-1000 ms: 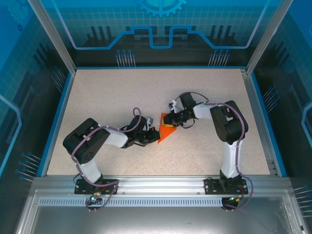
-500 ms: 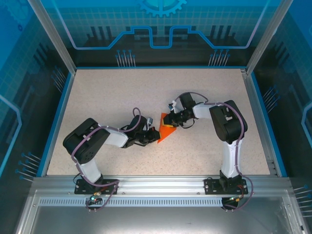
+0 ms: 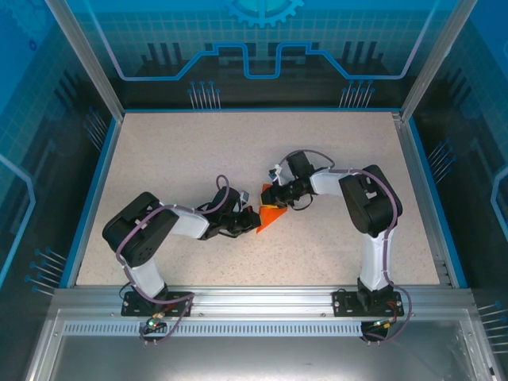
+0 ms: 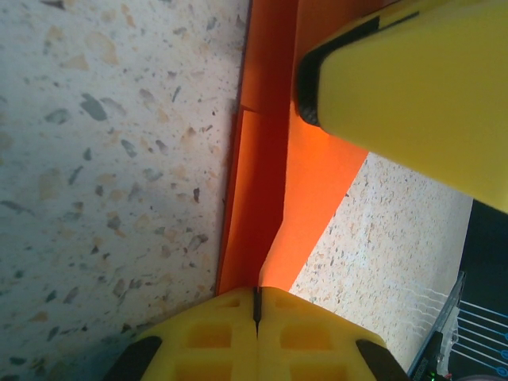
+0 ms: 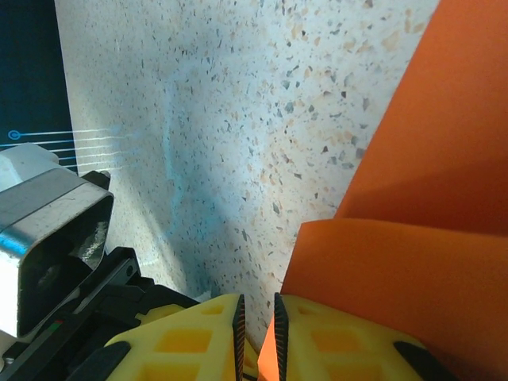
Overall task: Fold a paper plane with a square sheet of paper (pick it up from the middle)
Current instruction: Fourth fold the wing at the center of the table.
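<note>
Two arms, two grippers, one orange paper [image 3: 271,217], partly folded and lying mid-table on the speckled table [image 3: 175,151]. In the top view the paper sits between the grippers: the left gripper [image 3: 248,217] is at its left side and the right gripper [image 3: 270,196] at its far end. Left wrist view: the left gripper [image 4: 255,292] has its two yellow pads pressed together with no gap, and the paper [image 4: 266,198] runs into the seam, so it is pinched there. Two overlapping layers with one crease show, and one yellow finger [image 4: 413,87] of the other gripper rests over the sheet at top right. Right wrist view: the right gripper [image 5: 255,305] is nearly closed, a thin slit with the orange edge inside it, not clamping the paper [image 5: 429,159]. Two layers are visible, one flap over the larger panel.
</note>
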### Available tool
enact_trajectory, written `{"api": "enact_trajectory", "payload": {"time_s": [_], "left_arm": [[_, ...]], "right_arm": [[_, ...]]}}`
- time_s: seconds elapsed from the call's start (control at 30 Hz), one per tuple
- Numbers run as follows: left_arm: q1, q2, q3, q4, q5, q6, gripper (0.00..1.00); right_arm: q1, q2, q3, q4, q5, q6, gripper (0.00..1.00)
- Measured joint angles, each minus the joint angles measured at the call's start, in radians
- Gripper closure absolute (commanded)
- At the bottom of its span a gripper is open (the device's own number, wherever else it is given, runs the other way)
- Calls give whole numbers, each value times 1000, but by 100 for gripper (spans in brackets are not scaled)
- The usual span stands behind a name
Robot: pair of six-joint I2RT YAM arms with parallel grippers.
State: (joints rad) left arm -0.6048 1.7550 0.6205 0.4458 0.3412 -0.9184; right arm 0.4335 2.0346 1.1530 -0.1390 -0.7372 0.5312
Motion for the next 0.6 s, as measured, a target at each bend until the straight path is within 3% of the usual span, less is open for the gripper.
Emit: {"api": "enact_trajectory", "payload": {"time_s": [0.47, 0.6], "left_arm": [[0, 0, 13, -27, 0, 4, 100], [0, -2, 19, -43, 0, 8, 95]], "right_arm": [[-2, 0, 1, -33, 75, -1, 81], [-2, 3, 6, -41, 75, -8, 81]]}}
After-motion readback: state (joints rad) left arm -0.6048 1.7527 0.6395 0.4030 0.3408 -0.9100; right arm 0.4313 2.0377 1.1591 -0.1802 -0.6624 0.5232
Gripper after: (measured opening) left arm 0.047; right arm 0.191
